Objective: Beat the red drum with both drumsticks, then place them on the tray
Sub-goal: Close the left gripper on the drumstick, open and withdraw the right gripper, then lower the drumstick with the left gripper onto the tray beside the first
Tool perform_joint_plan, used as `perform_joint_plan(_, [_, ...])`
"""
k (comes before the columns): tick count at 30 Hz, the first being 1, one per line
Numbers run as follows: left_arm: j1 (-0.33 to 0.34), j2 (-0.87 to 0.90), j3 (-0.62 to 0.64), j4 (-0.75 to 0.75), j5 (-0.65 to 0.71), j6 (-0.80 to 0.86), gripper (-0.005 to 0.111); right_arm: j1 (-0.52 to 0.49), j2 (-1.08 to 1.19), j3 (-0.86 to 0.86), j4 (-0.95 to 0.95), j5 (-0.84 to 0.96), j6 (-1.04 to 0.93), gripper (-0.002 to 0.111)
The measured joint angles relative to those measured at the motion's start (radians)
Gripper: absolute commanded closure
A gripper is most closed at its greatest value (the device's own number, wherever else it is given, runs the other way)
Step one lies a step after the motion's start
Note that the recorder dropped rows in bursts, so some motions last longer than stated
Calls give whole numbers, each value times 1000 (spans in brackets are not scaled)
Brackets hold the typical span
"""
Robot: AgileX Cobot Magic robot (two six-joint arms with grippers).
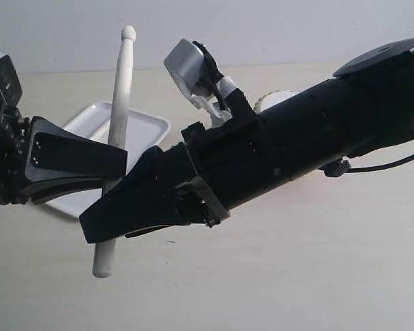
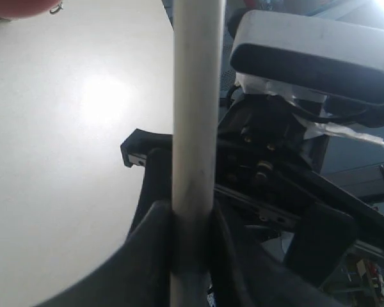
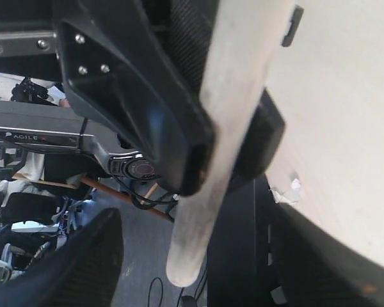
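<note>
One pale drumstick stands nearly upright, its rounded tip on top. My left gripper is shut on the middle of its shaft. My right gripper reaches across from the right and is open, its two fingers standing wide on either side of the stick's lower end without touching it. The red drum is mostly hidden behind the right arm; only a bit of its white head shows. The white tray lies behind the left gripper. A second drumstick is partly in view on the tray.
The right arm spans the middle of the pale tabletop. Its wrist camera sits close to the raised stick. In the right wrist view the left gripper's black fingers fill the upper part.
</note>
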Motion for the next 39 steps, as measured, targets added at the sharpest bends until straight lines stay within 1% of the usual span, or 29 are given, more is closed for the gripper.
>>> perform_joint_plan(3, [0,0,0,17,0,0,107,0,0,0,-34,-39,41,34])
perform_joint_plan(8, [0,0,0,60,0,0,107,0,-33,0,-151,-134,135,34])
perform_joint_plan(13, [0,0,0,94,-29,-4,107,0,-119,0,-313,-248,260,34])
perform_joint_plan(16, [0,0,-24,152,-76,-31,107,0,-179,0,-449,-310,355,34])
perform_joint_plan(19, [0,0,-77,269,-146,-111,107,0,-241,0,-596,-357,475,36])
perform_joint_plan(21, [0,0,-122,398,-205,-195,107,0,-282,0,-694,-379,553,39])
perform_joint_plan(22, [0,0,-141,471,-226,-242,107,0,-303,0,-729,-385,581,42])
perform_joint_plan(23, [0,2,-186,616,-273,-337,107,0,-345,0,-800,-400,636,43])
perform_joint_plan(24, [0,2,-208,671,-290,-372,107,0,-361,0,-825,-404,655,45])
perform_joint_plan(25, [0,2,-247,797,-310,-452,107,0,-403,0,-858,-417,678,45])
perform_joint_plan(26, [0,4,-266,850,-314,-488,107,0,-423,0,-868,-421,683,45])
perform_joint_plan(27, [0,10,-298,943,-319,-550,107,0,-458,0,-887,-424,690,45])
perform_joint_plan(30, [0,54,-354,1108,-323,-654,107,0,-531,0,-955,-414,711,45])
perform_joint_plan(32, [0,101,-388,1151,-325,-675,107,0,-566,0,-1013,-401,734,45])
perform_joint_plan(34, [-7,148,-417,1155,-325,-681,107,0,-586,0,-1068,-396,786,45])
perform_joint_plan(36, [-39,202,-441,1170,-325,-676,107,0,-597,0,-1089,-380,842,45])
perform_joint_plan(39, [-89,286,-484,1231,-325,-672,107,0,-599,0,-1093,-361,858,45])
